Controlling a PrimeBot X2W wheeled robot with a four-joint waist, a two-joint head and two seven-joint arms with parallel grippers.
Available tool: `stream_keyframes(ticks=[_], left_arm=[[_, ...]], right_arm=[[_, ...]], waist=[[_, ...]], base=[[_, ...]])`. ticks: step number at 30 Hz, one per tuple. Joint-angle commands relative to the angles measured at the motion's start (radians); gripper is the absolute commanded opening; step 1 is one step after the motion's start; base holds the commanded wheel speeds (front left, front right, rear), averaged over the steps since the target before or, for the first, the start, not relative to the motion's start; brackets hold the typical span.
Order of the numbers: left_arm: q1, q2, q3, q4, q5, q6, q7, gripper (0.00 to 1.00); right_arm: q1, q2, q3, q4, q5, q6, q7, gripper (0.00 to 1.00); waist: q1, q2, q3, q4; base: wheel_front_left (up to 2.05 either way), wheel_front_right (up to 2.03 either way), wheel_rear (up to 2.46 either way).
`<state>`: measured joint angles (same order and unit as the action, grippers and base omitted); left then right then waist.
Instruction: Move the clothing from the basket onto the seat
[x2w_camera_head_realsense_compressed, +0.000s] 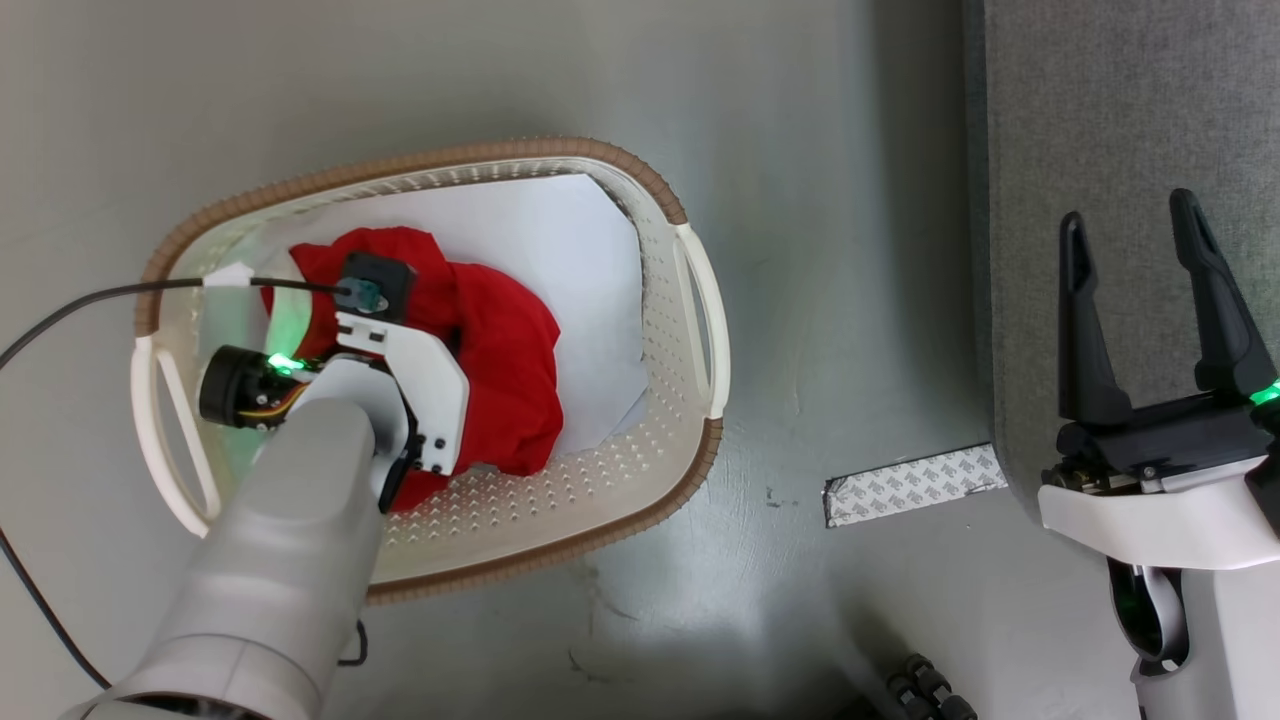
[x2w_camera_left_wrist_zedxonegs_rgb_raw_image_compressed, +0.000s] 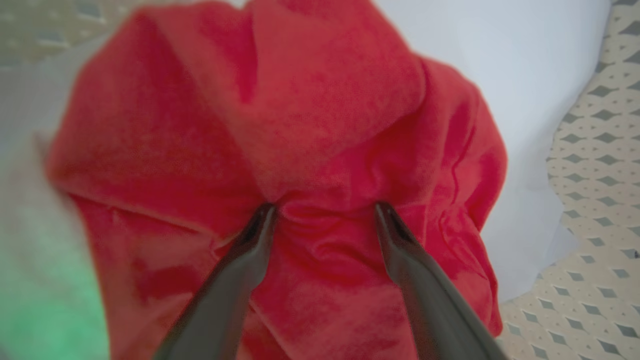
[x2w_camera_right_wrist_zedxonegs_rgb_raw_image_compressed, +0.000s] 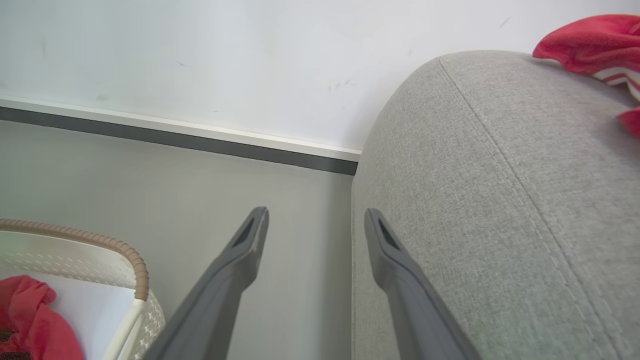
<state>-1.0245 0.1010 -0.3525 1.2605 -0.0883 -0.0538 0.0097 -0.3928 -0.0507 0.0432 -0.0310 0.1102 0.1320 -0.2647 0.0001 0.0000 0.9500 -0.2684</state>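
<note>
A crumpled red garment (x2w_camera_head_realsense_compressed: 505, 350) lies in the cream basket (x2w_camera_head_realsense_compressed: 690, 400) on a flat white sheet (x2w_camera_head_realsense_compressed: 560, 240). My left arm reaches down into the basket. In the left wrist view my left gripper (x2w_camera_left_wrist_zedxonegs_rgb_raw_image_compressed: 325, 212) is open, with both fingertips (x2w_camera_left_wrist_zedxonegs_rgb_raw_image_compressed: 262, 220) pressed into the red cloth (x2w_camera_left_wrist_zedxonegs_rgb_raw_image_compressed: 320, 125) and a fold bunched between them. My right gripper (x2w_camera_head_realsense_compressed: 1135, 235) stands open and empty at the lower right, over the edge of the grey seat (x2w_camera_head_realsense_compressed: 1120, 120). Another red garment with white stripes (x2w_camera_right_wrist_zedxonegs_rgb_raw_image_compressed: 595, 45) lies on the seat (x2w_camera_right_wrist_zedxonegs_rgb_raw_image_compressed: 500, 175).
A black cable (x2w_camera_head_realsense_compressed: 90, 300) runs from the left over the basket rim to my left wrist. A strip of grey tape (x2w_camera_head_realsense_compressed: 915, 485) lies on the floor beside the seat. A white wall with a dark skirting (x2w_camera_right_wrist_zedxonegs_rgb_raw_image_compressed: 175, 137) stands behind.
</note>
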Motion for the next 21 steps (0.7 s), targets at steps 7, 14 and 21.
stream_keyframes(ticks=[7, 14, 21], left_arm=[[-0.014, -0.001, -0.03, 0.013, 0.014, -0.01, -0.013, 0.0], [-0.008, 0.006, -0.043, 0.016, 0.002, -0.021, -0.024, 0.0], [0.039, -0.011, -0.048, 0.019, -0.031, -0.045, -0.058, 0.0]], right_arm=[[0.002, 0.0, -0.012, -0.003, 0.005, -0.003, 0.001, 1.0], [-0.016, 0.0, -0.015, 0.015, 0.012, -0.003, 0.001, 1.0], [0.0, 0.0, -0.035, 0.05, 0.013, -0.003, 0.001, 1.0]], waist=[[-0.0001, 0.0, 0.003, 0.002], [-0.0001, 0.0, -0.029, 0.011], [-0.0001, 0.0, -0.118, 0.045]], base=[[0.0, 0.0, 0.0], [0.0, 0.0, 0.0], [0.0, 0.0, 0.0]])
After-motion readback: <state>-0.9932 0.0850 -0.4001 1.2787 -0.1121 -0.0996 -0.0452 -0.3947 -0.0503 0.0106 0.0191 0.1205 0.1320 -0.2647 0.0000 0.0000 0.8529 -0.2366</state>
